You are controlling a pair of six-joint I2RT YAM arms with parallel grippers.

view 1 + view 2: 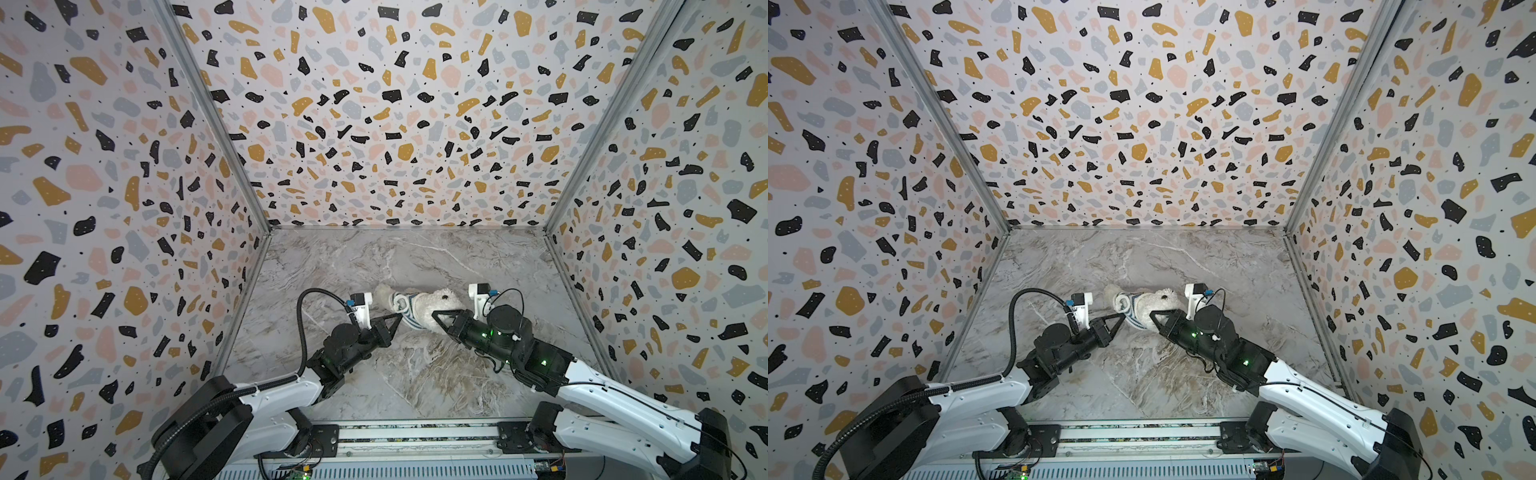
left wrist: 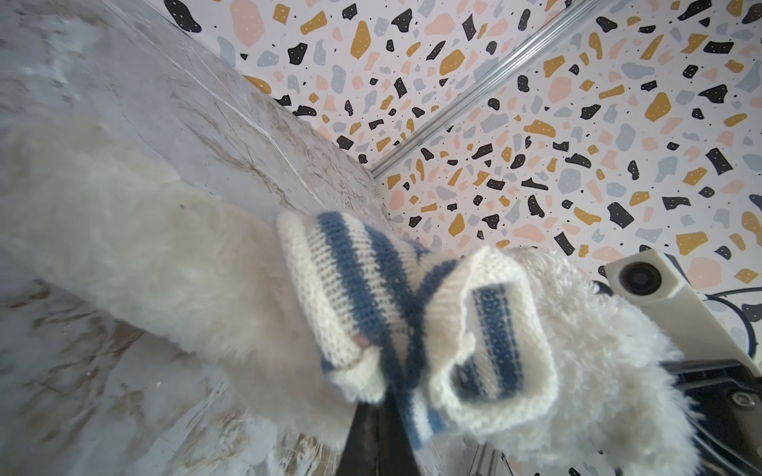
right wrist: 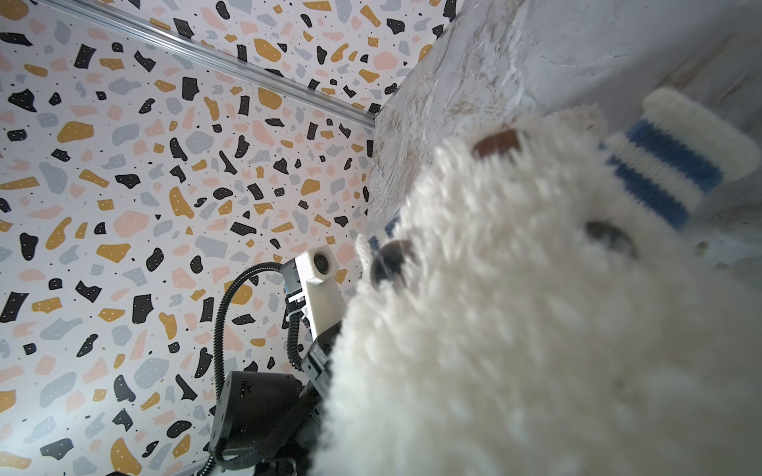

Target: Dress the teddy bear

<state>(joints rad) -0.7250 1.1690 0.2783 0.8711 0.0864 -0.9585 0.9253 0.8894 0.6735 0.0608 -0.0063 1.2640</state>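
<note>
1. The teddy bear is held up in the air above the middle of the marble-look tabletop in both top views. Its head points to your right arm and its legs to your left arm.
2. A blue-and-white striped shirt is bunched around the bear's body, below the head. The left wrist view shows the knit against the fur.
3. Your left gripper is pressed together, pinching the edge of the shirt. Its dark fingers meet under the fabric.
4. Your right gripper is pressed together with its tip in the fur of the bear's head, apparently pinching it. The bear's face fills the right wrist view and hides the fingers.
5. Terrazzo-patterned walls enclose the table on three sides.
</note>
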